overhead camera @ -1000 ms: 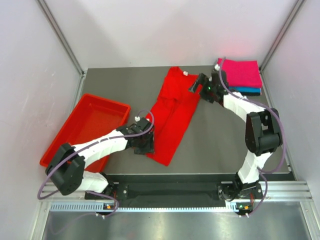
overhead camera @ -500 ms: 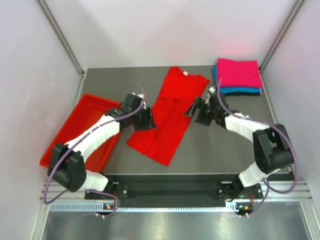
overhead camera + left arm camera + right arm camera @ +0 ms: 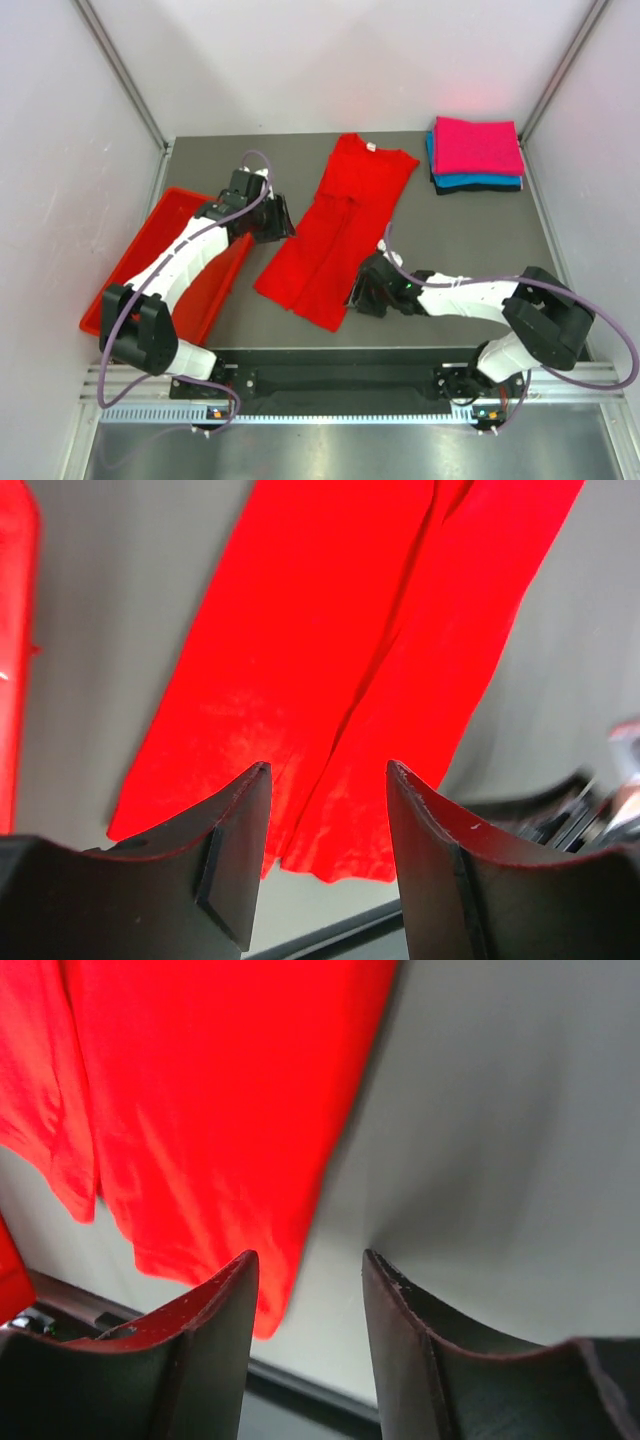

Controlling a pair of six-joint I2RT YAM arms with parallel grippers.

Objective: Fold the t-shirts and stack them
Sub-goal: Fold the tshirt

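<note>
- Both arms have swung to new stations in the past second: the left gripper has pulled away from the near hem to the far-left flank, and the right gripper has swept from the far sleeve down to the near-right hem.
- The red t-shirt lies flat mid-table as a long strip, collar away from the arms and hem toward them, its sides apparently folded in to meet along a centre line.
- Both wrist views show the fingers spread with nothing between them. The left gripper hangs beside the shirt's left edge next to the red tray, and the right gripper is poised at the hem's right corner.
- A folded stack waits at the far-right corner of the table: the magenta-pink shirt on top, the teal shirt beneath it and the black shirt at the bottom.
- The step in hand looks like the crosswise fold of hem to collar.
- To do it well, each gripper should take one hem corner, catching every layer, then carry low and level so the side folds stay closed and the edges meet squarely.
</note>
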